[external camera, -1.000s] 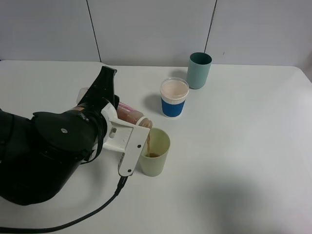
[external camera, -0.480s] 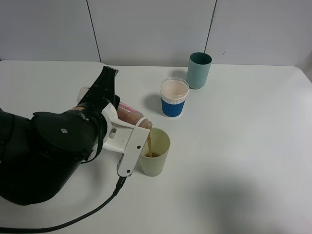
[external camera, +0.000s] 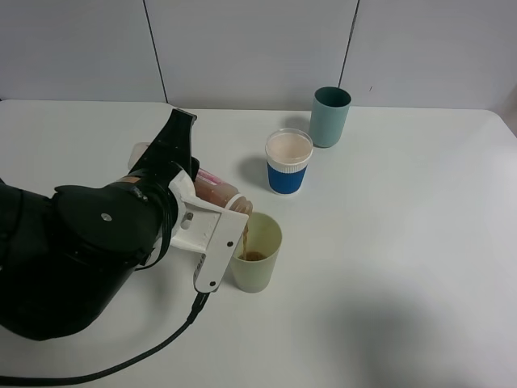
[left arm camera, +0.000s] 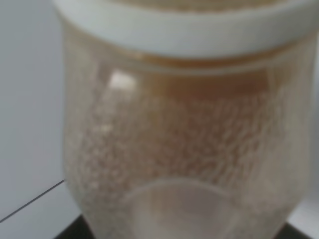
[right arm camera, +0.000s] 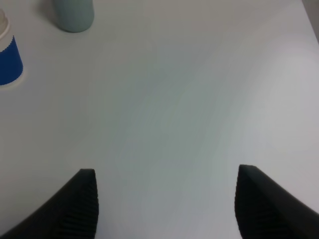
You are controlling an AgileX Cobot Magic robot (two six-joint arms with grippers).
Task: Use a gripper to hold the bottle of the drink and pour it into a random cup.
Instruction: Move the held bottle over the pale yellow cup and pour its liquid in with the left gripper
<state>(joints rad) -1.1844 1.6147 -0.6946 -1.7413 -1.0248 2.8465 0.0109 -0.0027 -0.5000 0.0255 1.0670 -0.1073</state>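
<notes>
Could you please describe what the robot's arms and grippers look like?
The left arm is a bulky, rounded black housing trailing a black cable; the left gripper has dark fingers and a flat white bracket at the wrist. The right gripper shows only two dark ribbed fingers.

We were looking at what seemed a robotics lab or test room, not a home. A plain white table (external camera: 420, 242) stood against grey wall panels (external camera: 242, 48). A bulky black robot arm (external camera: 73, 259) with a trailing cable (external camera: 192, 314) reached over it.
</notes>
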